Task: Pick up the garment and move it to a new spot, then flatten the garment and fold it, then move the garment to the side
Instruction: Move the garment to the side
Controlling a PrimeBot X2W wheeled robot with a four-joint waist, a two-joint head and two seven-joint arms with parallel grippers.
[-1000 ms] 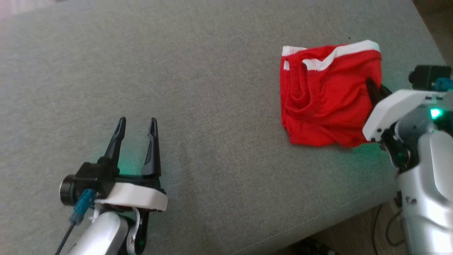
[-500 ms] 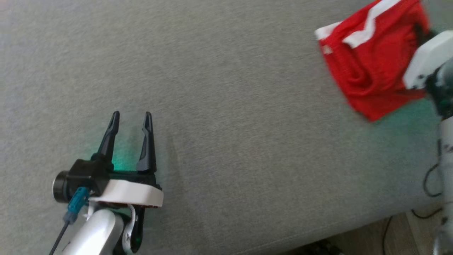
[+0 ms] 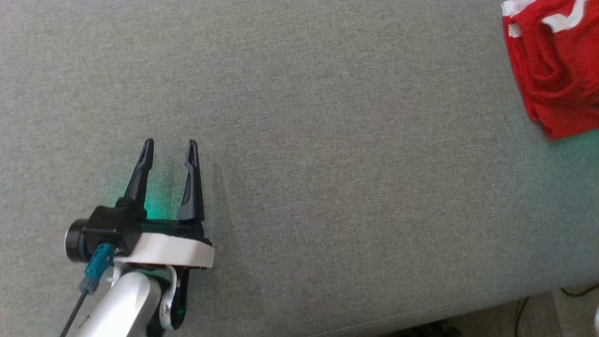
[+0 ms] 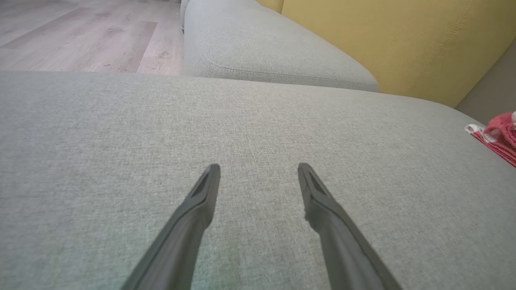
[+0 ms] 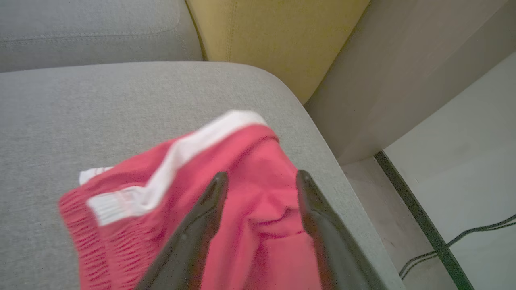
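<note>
Red folded cloth garment w/ white trim [image 3: 552, 79] lies approx 3 o'clock, well apart from spread left gripper [image 3: 170, 141]; right gripper [image 5: 262, 174], fingers parted, sits over it

- We see the garment [image 3: 552, 79] in bright red, with white bands along its edges and fine ribbing where it gathers.
- We see the sofa seat [image 3: 327, 117] in a plain, finely flecked grey weave.
- We see the back cushion [image 4: 403, 36] in mustard yellow.
- We see the wooden floor [image 4: 80, 36] in pale grey-brown planks.
- We see the left gripper [image 3: 170, 141] with black fingers, a white housing [image 3: 168, 250] behind them and a blue plug [image 3: 96, 267] at its side.
- We see a green glow [image 3: 157, 213] on the fabric between those fingers.
- We see the right gripper [image 5: 262, 174] with dark grey fingers.
- We see a black cable [image 5: 463, 237] on a pale floor.
</note>
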